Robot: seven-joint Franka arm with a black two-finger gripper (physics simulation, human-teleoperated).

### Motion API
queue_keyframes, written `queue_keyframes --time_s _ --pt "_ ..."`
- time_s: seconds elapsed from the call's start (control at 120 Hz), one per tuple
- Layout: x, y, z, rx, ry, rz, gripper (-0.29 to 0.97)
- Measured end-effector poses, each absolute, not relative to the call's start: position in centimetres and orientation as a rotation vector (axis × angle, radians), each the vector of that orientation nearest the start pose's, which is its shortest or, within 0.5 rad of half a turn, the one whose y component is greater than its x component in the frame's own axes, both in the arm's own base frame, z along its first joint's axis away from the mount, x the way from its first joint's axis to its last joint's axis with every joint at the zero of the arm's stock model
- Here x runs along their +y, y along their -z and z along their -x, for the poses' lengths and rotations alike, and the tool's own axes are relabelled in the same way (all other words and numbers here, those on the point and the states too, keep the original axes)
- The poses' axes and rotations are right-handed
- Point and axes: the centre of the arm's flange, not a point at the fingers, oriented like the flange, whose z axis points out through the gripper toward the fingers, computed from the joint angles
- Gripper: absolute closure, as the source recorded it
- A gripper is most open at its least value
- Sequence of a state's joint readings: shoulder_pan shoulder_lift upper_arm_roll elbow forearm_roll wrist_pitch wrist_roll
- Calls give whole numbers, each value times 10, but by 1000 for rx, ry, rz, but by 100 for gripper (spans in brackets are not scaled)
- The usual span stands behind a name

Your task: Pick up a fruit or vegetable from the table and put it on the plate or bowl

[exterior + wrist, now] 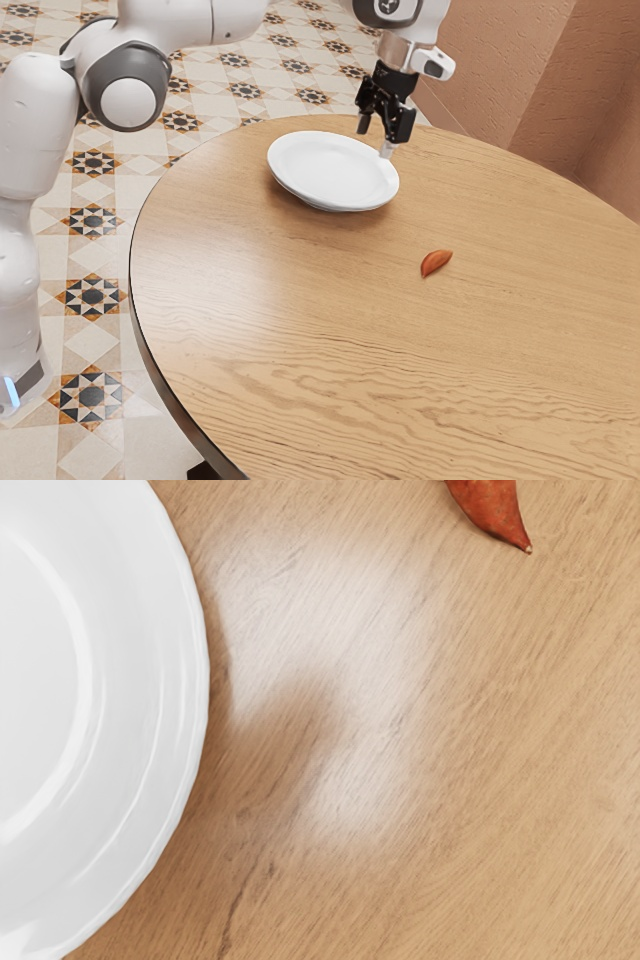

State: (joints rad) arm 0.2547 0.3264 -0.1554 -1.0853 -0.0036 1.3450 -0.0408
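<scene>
Exterior view: a round table (pixel 300 350) of pale oak-like wood with strong wavy grain stands on a floor (pixel 90 220) of cream tiles patterned with dark stars. A rough terracotta wall (pixel 520 60) stands behind it. A glossy white plate (pixel 330 170), shallow with a faintly ridged rim, lies toward the table's 11 o'clock. The black gripper (pixel 375 140) hangs over the plate's rim at about 2 o'clock, fingers spread apart with nothing between them. The vegetable (pixel 436 262), small, smooth, reddish-brown and leaf-shaped, perhaps a chili or a little sweet potato, lies on bare wood at 4 o'clock from the plate, well apart from it, with nothing standing between.

Wrist view: the plate (pixel 90 730) shows its curved, softly stepped rim and shiny well. The table (pixel 450 780) beside it carries a dim shadow and a pale sheen. The vegetable (pixel 490 505) tapers to a sharp point and lies clear of the plate's rim.
</scene>
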Motion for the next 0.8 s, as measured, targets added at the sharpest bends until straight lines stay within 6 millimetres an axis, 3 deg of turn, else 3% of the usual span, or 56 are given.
queue_keyframes --time_s 0.317,0.358,0.4,0.45,0.492,0.533,0.583,0.617,0.8 --pt "88 -639 -620 -266 -82 3197 0" --pt "55 -658 -623 -167 -12 3211 0" --pt "1 -679 -626 -10 80 3220 0" --pt "-66 -690 -624 177 146 3200 0" --pt "-96 -685 -628 274 161 3188 0" --pt "-108 -679 -632 322 170 3178 0" --pt "-106 -675 -637 333 177 3165 0" --pt "-92 -668 -643 302 162 3154 0" --pt "-4 -572 -701 211 41 3205 0"
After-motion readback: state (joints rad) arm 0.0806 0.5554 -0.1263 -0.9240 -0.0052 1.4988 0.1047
